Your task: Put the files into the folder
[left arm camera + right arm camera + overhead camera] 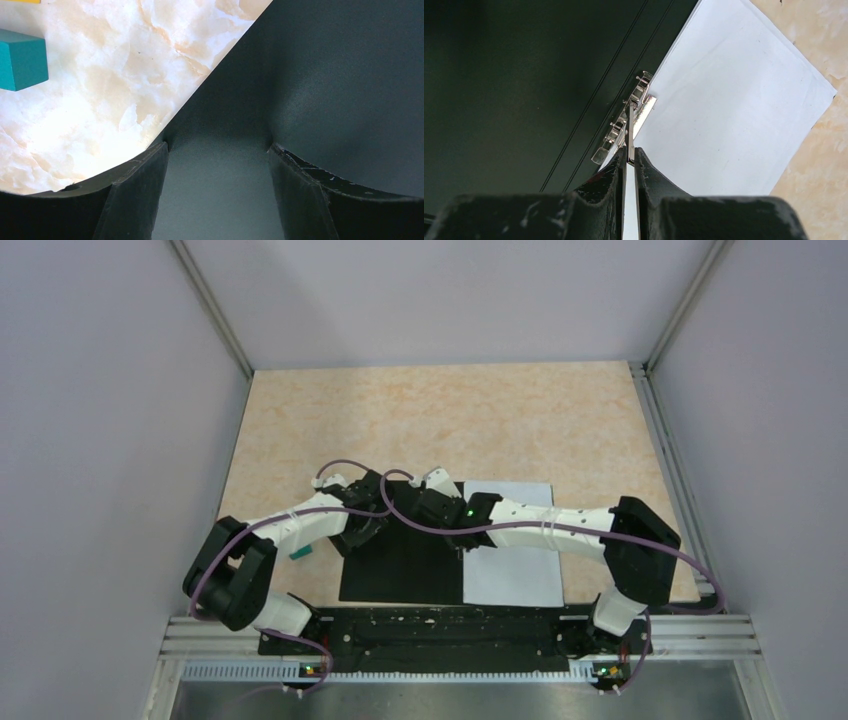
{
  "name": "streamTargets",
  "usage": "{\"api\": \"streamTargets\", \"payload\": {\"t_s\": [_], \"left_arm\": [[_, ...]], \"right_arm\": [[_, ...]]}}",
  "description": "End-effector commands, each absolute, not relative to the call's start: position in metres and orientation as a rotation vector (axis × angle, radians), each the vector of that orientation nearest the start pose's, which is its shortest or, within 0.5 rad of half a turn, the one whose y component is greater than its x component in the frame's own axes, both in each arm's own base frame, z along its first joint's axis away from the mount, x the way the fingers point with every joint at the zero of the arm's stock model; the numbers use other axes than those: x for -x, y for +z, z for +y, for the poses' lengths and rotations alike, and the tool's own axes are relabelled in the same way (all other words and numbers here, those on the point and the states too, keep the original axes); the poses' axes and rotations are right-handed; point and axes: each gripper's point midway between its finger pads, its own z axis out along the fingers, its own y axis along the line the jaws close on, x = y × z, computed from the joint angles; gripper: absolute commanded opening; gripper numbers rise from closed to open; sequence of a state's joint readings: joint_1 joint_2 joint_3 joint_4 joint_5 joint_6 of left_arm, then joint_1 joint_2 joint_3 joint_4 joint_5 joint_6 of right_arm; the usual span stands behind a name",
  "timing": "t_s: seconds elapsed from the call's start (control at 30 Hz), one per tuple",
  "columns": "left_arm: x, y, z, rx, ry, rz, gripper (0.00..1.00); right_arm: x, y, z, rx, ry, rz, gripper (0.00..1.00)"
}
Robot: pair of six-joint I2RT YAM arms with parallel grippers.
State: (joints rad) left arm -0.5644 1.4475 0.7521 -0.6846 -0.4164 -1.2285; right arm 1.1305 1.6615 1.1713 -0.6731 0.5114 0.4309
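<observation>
Files [512, 540] lie as a flat white layer on the right inner face of the folder [400, 565], which is spread open close to the near edge of the desk [450, 420], about midway along it. Its left inner face shows bare black. Through the right wrist camera I see the sheets' inner edge running up to the spine clip [621, 132], though I cannot tell whether that edge sits under the clip or only beside it. My right gripper [630, 150] is pinched together on the clip's thin metal arm, which stands up between the fingers. My left gripper [217, 147] has its fingers well apart with nothing between them, low over the black left cover near the middle of its left edge. Whether the tips press on the cover I cannot tell. A teal block [20, 60] sits on the desk just off the folder's left edge. I judge the step in hand to be working the clip, since the papers are already laid in. The next move, I think, calls for swinging that arm down so it bites on the sheets' edge, with the left gripper steadying the cover so the folder does not slide, then letting go and folding the left cover over. The risk I see is the thin sheets creeping out from the clip as it snaps.
</observation>
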Motion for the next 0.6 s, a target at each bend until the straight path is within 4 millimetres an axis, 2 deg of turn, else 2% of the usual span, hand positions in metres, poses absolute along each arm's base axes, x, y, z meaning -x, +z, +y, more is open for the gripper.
{"api": "streamTargets", "payload": {"t_s": [0.0,0.17,0.33,0.57], "left_arm": [[-0.194,-0.012,-0.088,0.994,0.284,2.635,0.79],[-0.194,-0.012,-0.089,0.994,0.282,2.636,0.79],[-0.195,-0.011,-0.089,1.001,0.277,2.635,0.79],[-0.194,-0.012,-0.089,1.001,0.282,2.638,0.79]], "right_arm": [[-0.206,0.098,0.287,0.715,-0.049,2.372,0.1],[-0.203,0.096,0.286,0.717,-0.053,2.378,0.09],[-0.197,0.089,0.282,0.714,-0.045,2.403,0.0],[-0.186,0.076,0.277,0.719,-0.02,2.442,0.0]]}}
